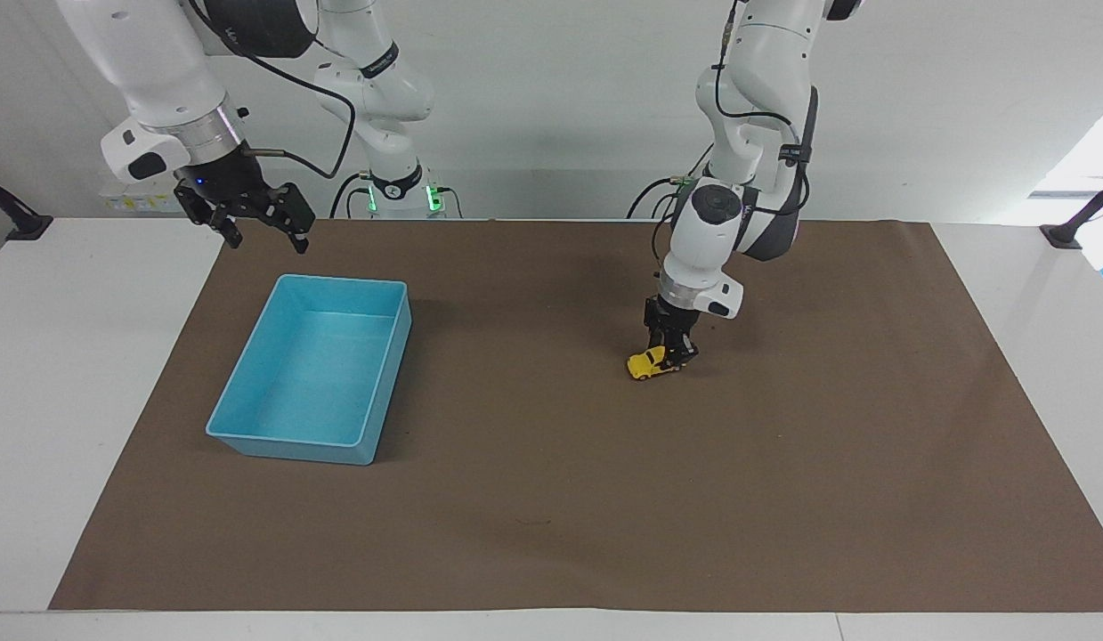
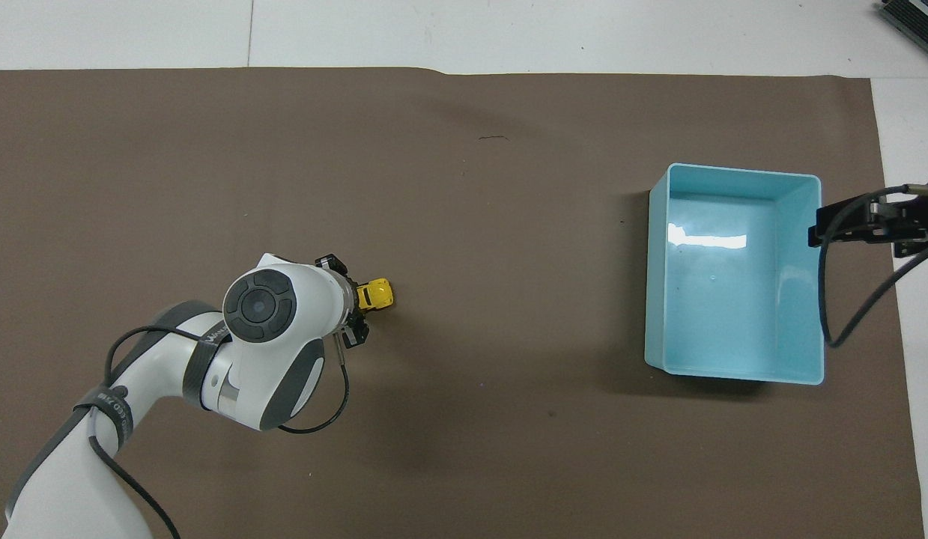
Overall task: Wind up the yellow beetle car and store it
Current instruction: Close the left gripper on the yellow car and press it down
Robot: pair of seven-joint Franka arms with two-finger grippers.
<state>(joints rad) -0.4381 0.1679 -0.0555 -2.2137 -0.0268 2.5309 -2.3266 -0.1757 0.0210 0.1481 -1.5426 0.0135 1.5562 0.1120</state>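
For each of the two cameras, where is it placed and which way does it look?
Facing view: high across the table, looking at both arms; the left pincer is shut on the yellow beetle car, the right pincer waits open beside the blue bin.
Overhead view: above the robots' end, looking steeply down; the left arm and part of the right pincer show.
Shared: car, bin, brown mat.

A robotics lab: two white arms (image 1: 738,133) are standing at a white table (image 1: 88,374) under brown paper (image 1: 560,499), bare walls surrounding.

Bare mat (image 1: 551,463) around lone blue bin (image 1: 248,438).
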